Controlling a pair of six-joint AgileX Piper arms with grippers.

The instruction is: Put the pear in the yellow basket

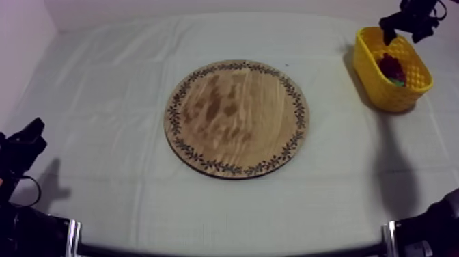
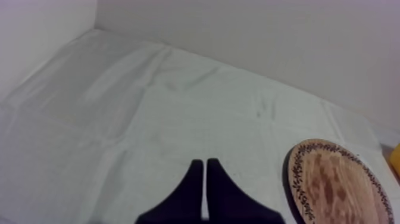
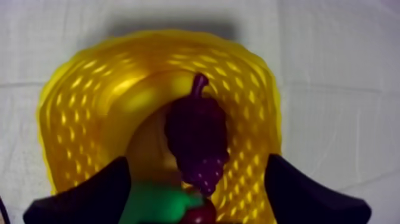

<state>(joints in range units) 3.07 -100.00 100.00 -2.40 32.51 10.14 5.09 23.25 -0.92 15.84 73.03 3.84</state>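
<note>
Hovering over basket [image 3: 77,107], right gripper [image 3: 195,162] was seen spread wide, nothing pinched; board [image 1: 235,117] bare. Straight lift advised, clear of grapes [image 3: 196,131]. Left gripper [image 2: 205,164] pressed together.

From above, we are looking down at a slant across the whole table [image 1: 102,102], taking in the wooden board [image 1: 236,117] at its middle and the yellow basket [image 1: 393,96] at the far right. On the left wrist we are riding low over the table, facing the wall [image 2: 250,36] behind it, and sharing the board's edge with the overhead view. On the right wrist we are hanging close over the basket, looking almost straight down into it.
</note>
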